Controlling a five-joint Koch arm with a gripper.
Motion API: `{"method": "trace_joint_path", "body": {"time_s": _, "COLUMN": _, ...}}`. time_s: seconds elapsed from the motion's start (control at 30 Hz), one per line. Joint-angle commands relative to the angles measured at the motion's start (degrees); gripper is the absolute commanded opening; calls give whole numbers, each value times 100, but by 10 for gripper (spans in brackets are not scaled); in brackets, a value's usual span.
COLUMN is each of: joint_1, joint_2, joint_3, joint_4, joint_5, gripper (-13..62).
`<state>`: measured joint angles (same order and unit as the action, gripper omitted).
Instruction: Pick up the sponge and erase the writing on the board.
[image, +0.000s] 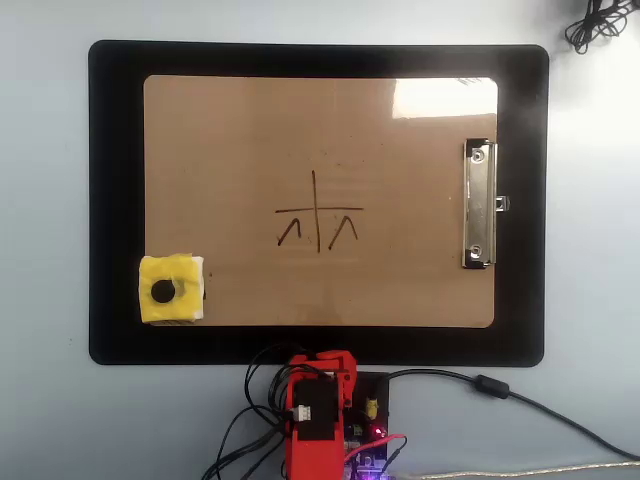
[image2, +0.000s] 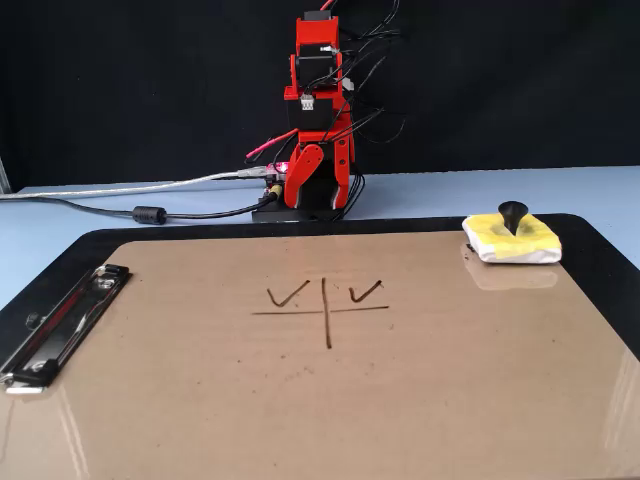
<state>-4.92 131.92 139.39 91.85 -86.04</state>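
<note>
A: Where's the gripper (image2: 322, 203), and how do its jaws stand?

B: Folded down against the red arm's (image2: 318, 110) own base at the far side of the fixed view. The arm stands upright and tucked in, away from the board. I cannot tell whether the jaws are apart or together; from overhead the arm (image: 318, 410) shows only as a red block at the bottom edge.

A: Is it holding anything?

B: Nothing I can see.

A: And the sponge?

B: The sponge (image: 171, 290) lies at the lower left corner of the board (image: 250, 130) in the overhead view, partly overhanging onto the black mat (image: 115, 200). In the fixed view it is far right (image2: 512, 240), with a dark cone standing at its centre.

A: The writing?

B: The writing (image: 318, 215) sits mid-board, well apart from the sponge. The silver clip (image: 479, 205) is on the right short edge from overhead
</note>
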Motion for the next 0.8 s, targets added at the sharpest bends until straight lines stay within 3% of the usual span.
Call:
{"method": "trace_joint_path", "body": {"time_s": 0.0, "joint_1": -44, "joint_2": 272, "joint_3": 105, "joint_4": 448, "joint_5": -70, "gripper": 345}}
{"method": "trace_joint_path", "body": {"time_s": 0.67, "joint_1": -35, "joint_2": 272, "joint_3": 105, "joint_4": 457, "joint_5": -70, "gripper": 340}}
{"method": "trace_joint_path", "body": {"time_s": 0.77, "joint_1": -114, "joint_2": 272, "joint_3": -448, "joint_4": 316, "joint_5": -44, "gripper": 339}}
